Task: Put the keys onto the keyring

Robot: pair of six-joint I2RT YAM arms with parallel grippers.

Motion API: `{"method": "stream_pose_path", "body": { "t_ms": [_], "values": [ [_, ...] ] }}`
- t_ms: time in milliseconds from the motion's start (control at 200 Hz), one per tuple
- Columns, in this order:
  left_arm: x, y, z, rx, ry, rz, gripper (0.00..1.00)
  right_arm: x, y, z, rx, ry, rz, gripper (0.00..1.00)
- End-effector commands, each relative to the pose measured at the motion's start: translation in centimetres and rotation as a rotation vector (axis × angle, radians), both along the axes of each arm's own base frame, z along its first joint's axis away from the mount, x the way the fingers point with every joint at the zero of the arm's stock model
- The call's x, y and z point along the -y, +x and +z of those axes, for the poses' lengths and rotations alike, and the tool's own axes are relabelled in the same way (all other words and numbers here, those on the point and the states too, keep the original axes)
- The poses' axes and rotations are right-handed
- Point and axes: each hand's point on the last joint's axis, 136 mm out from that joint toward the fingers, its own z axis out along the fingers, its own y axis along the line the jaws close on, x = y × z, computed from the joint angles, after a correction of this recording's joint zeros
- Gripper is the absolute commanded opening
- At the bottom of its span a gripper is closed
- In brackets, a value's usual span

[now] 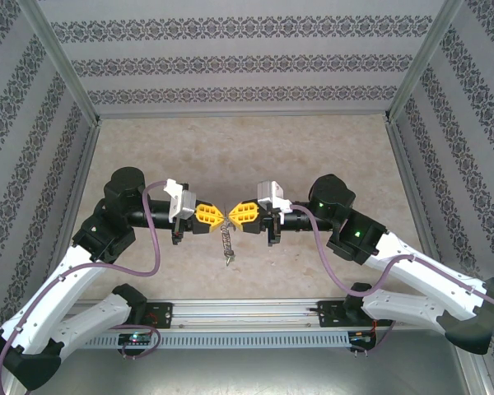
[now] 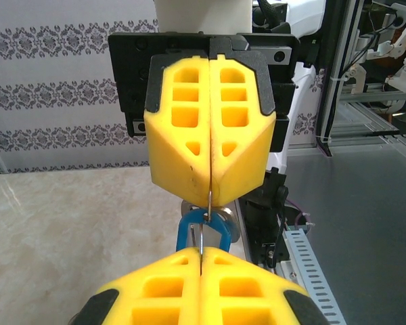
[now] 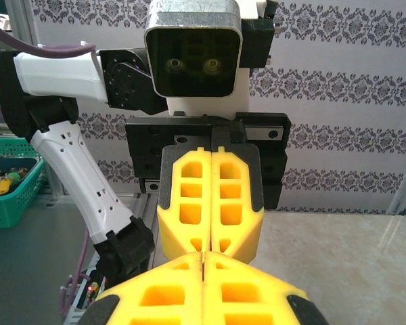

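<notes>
My two grippers meet tip to tip above the middle of the table, the left gripper (image 1: 222, 216) facing the right gripper (image 1: 233, 215). Both are shut. The grey keyring (image 1: 226, 239) hangs down from where they meet, with a small key (image 1: 229, 262) dangling at its lower end. In the left wrist view the keyring (image 2: 209, 203) is a thin metal edge running from my left gripper (image 2: 200, 252) into the right gripper (image 2: 210, 200). The blue-headed key (image 2: 183, 233) arches around that edge, and its blade is hidden. In the right wrist view the right gripper (image 3: 203, 256) touches the left gripper (image 3: 212, 247).
A round silver tag (image 2: 231, 223) sits just behind the blue head. A green basket (image 3: 13, 196) with other keys stands off the table to the left of the right wrist view. Patterned walls (image 1: 247, 62) enclose the beige table (image 1: 247, 148).
</notes>
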Motion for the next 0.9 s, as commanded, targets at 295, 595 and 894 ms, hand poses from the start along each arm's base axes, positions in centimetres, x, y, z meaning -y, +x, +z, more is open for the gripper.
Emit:
{"method": "stream_pose_path", "body": {
  "t_ms": [295, 595, 894],
  "values": [
    [-0.57, -0.85, 1.41, 0.078, -0.016, -0.012, 0.0, 0.28, -0.1, 1.23, 0.007, 0.023, -0.022, 0.0],
    [-0.62, -0.84, 1.79, 0.089, -0.023, -0.005, 0.0, 0.39, -0.29, 0.61, -0.003, 0.0, -0.017, 0.0],
    [-0.58, -0.64, 1.86, 0.088, -0.023, 0.001, 0.0, 0.24, -0.77, 0.65, -0.01, 0.004, 0.016, 0.0]
  ]
}}
